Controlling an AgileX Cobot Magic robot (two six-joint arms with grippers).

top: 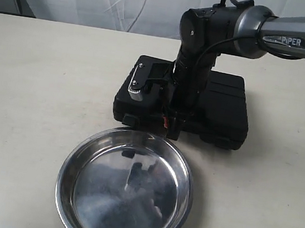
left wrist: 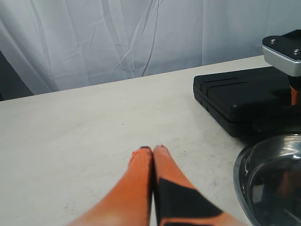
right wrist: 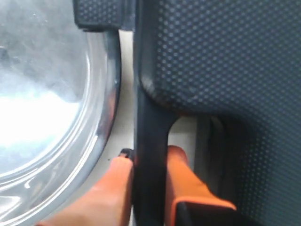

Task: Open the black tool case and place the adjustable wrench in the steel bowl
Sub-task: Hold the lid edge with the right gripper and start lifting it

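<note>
The black tool case (top: 221,103) lies closed on the table behind the steel bowl (top: 107,198), which holds nothing. My right arm comes down over the case's front edge, and my right gripper (right wrist: 149,157) is shut on the case's built-in handle (right wrist: 150,117), one orange finger on each side of the bar. From outside, that gripper (top: 173,129) sits between case and bowl rim. My left gripper (left wrist: 153,149) is shut and holds nothing, well above bare table, left of the case (left wrist: 244,96) and bowl (left wrist: 273,183). The adjustable wrench is hidden.
The beige table (top: 39,76) stretches wide to the left of the case. A white curtain (left wrist: 117,37) hangs behind it. My right arm's forearm (top: 195,69) stands over the case's middle, its silver camera mount (left wrist: 282,54) above the lid.
</note>
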